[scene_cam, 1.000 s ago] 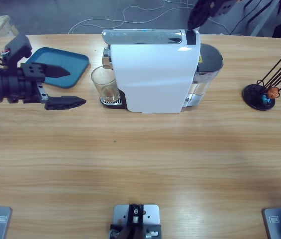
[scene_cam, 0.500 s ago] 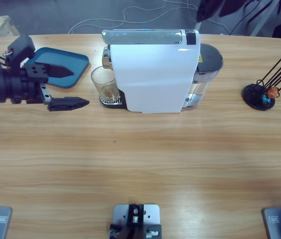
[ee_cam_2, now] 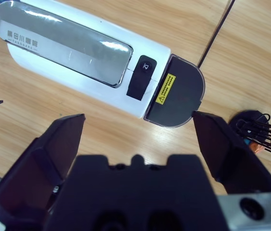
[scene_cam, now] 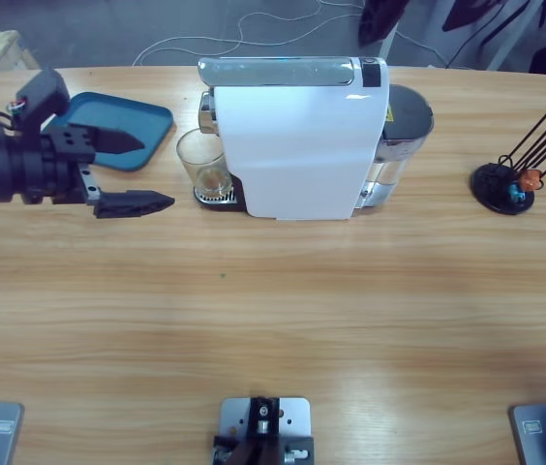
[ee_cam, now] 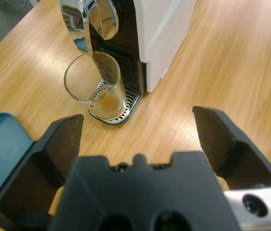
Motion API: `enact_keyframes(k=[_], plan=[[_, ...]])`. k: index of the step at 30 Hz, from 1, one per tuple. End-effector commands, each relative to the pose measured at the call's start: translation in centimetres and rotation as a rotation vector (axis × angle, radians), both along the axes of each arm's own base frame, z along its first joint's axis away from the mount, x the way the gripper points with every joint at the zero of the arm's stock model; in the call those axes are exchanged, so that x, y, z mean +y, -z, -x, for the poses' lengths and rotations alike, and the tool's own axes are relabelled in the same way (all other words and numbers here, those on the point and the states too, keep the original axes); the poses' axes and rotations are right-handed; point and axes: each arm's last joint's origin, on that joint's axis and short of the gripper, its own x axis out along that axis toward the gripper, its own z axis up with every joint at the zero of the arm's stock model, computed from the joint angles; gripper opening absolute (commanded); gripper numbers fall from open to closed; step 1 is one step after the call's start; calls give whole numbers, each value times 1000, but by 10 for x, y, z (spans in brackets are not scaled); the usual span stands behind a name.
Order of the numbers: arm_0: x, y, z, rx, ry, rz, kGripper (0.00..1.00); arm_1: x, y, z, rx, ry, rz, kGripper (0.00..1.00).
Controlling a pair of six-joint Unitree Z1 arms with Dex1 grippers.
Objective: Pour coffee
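Note:
A clear glass tumbler (scene_cam: 204, 165) stands on the drip grille under the spout of a white coffee machine (scene_cam: 297, 145). At its bottom lies a shallow layer of brown coffee (ee_cam: 107, 102). My left gripper (scene_cam: 157, 171) is open to the left of the tumbler (ee_cam: 96, 89), level with it and a short way off, with nothing between its jaws. My right gripper (ee_cam_2: 138, 115) is open high above the machine's top (ee_cam_2: 78, 53) and holds nothing. In the high view only a dark piece of arm (scene_cam: 381, 17) shows at the top edge.
A blue tray (scene_cam: 128, 126) lies at the back left, beside the left gripper. The machine's water tank (scene_cam: 404, 126) sits at its right end. A black capsule stand (scene_cam: 505, 186) with thin rods and small blue and orange capsules is at the far right.
My left gripper has edged slightly right toward the tumbler, then held still. The dark arm piece at the top edge has drawn back upward, showing less.

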Motion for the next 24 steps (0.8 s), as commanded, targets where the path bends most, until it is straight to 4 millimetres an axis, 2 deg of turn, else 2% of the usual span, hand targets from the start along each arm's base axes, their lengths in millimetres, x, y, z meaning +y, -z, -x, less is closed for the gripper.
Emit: enact_keyframes(k=[1,18,22,24], plan=[[5,6,9,14,-9,-11,982,6,5,-3,-9,15,2,1000],[10,3,16,2,-12,-5,982,0,5,0,-29,41,47,1000],[12,3,14,-5,-38,-19,982,-16,-9,19,-56,55,26,1000],[12,3,14,-6,-40,-19,982,-29,-16,43,-87,47,0,1000]])
